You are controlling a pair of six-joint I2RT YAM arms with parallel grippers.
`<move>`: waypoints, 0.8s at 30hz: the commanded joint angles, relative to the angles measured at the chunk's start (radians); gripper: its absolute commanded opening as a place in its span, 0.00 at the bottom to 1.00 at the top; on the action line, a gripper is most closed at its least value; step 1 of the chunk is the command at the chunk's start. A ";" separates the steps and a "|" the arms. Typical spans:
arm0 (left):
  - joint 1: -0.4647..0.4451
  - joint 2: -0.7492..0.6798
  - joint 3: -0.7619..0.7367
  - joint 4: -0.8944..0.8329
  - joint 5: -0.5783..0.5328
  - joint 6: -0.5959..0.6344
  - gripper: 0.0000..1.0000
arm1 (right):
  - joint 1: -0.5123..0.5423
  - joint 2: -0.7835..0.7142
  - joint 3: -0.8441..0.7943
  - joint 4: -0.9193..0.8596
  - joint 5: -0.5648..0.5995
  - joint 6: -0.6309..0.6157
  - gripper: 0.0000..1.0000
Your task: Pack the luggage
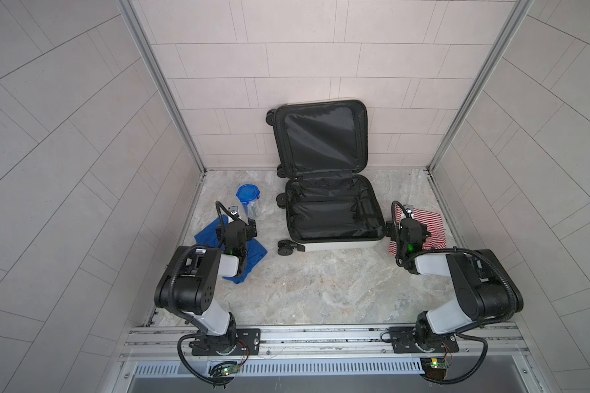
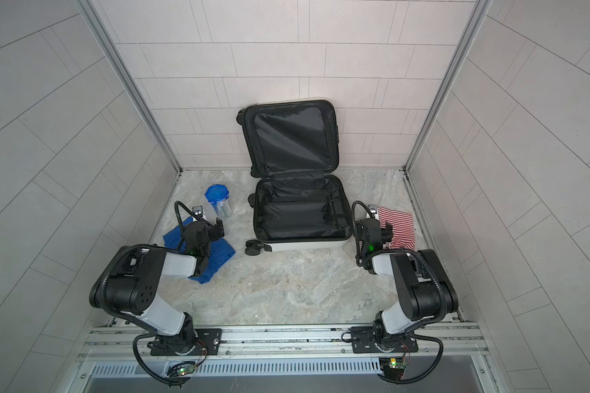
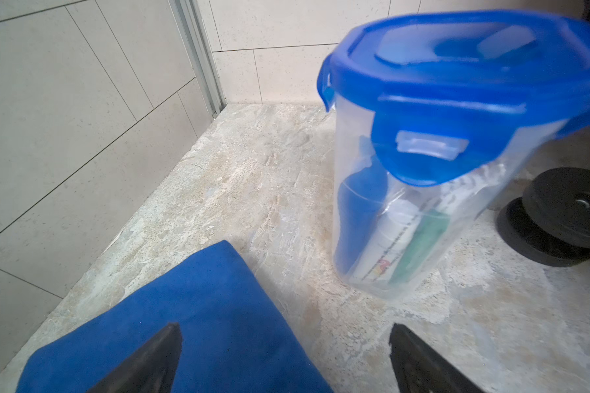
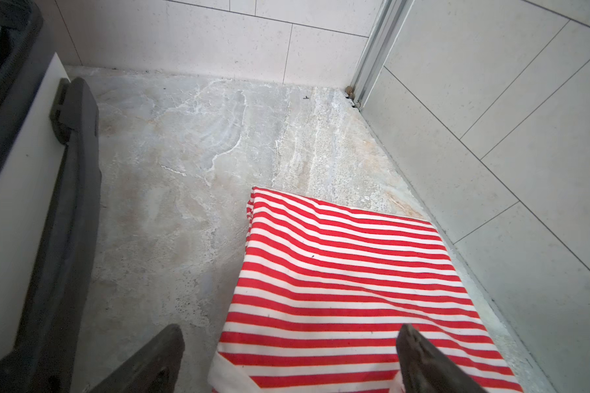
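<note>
While luggage point(image 1: 338, 245) gapes, left tool point(image 3: 284, 329), right tool point(image 4: 291, 328) spread

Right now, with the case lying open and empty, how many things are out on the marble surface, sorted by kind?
Suitcases: 1, the white suitcase
Folded cloths: 2, the blue cloth and the red-and-white striped cloth
Lidded tubs: 1, the clear container with blue lid
Total: 4

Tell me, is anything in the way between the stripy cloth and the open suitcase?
Nothing visible. The striped cloth lies right beside the luggage, which stands open with its lower half empty.
</note>
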 commanded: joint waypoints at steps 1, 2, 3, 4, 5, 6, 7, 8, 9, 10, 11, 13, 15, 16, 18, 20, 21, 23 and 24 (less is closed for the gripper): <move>-0.003 -0.011 -0.006 0.024 0.001 0.016 1.00 | 0.004 -0.014 -0.003 0.006 0.005 -0.004 0.99; -0.002 -0.012 -0.005 0.025 0.000 0.016 1.00 | 0.005 -0.014 -0.004 0.007 0.004 -0.004 0.99; -0.003 -0.009 -0.006 0.024 0.000 0.015 1.00 | 0.005 -0.014 -0.005 0.006 0.005 -0.004 0.99; -0.002 -0.009 -0.006 0.024 0.000 0.015 1.00 | 0.004 -0.014 -0.005 0.005 0.004 -0.004 0.99; -0.003 -0.009 -0.006 0.024 0.000 0.016 1.00 | 0.004 -0.014 -0.004 0.007 0.003 -0.004 0.99; -0.003 -0.009 -0.006 0.022 0.000 0.015 1.00 | 0.003 -0.014 -0.005 0.006 0.004 -0.004 0.99; -0.003 -0.009 -0.006 0.023 0.000 0.016 1.00 | 0.003 -0.014 -0.004 0.005 0.004 -0.004 0.99; -0.002 -0.009 -0.006 0.023 0.000 0.016 1.00 | 0.004 -0.014 -0.004 0.006 0.004 -0.004 0.99; -0.002 -0.009 -0.006 0.022 0.001 0.016 1.00 | 0.004 -0.014 -0.007 0.006 0.003 -0.004 0.99; -0.003 -0.010 -0.006 0.023 -0.001 0.016 1.00 | 0.005 -0.015 -0.006 0.006 0.004 -0.004 0.99; -0.003 -0.012 -0.006 0.024 0.000 0.015 1.00 | 0.005 -0.015 -0.006 0.006 0.004 -0.004 0.99; -0.003 -0.012 -0.007 0.025 0.000 0.017 1.00 | 0.004 -0.015 -0.007 0.008 0.005 -0.004 0.99; -0.003 -0.011 -0.009 0.029 0.000 0.016 1.00 | 0.004 -0.016 -0.009 0.009 0.005 -0.004 0.99; -0.002 -0.012 -0.010 0.030 -0.001 0.016 1.00 | 0.004 -0.017 -0.009 0.010 0.005 -0.004 0.99; -0.002 -0.013 -0.012 0.032 0.000 0.017 1.00 | 0.006 -0.017 -0.009 0.011 0.005 -0.005 0.99; -0.004 -0.014 -0.015 0.037 0.000 0.018 1.00 | 0.006 -0.017 -0.009 0.010 0.005 -0.005 0.99; -0.003 -0.014 -0.019 0.044 -0.001 0.018 1.00 | 0.005 -0.017 -0.009 0.010 0.005 -0.005 0.99; -0.004 -0.017 -0.025 0.053 -0.001 0.018 1.00 | 0.006 -0.017 -0.009 0.010 0.006 -0.005 0.99; -0.003 -0.018 -0.028 0.058 -0.002 0.019 1.00 | 0.004 -0.018 -0.010 0.011 0.005 -0.005 0.99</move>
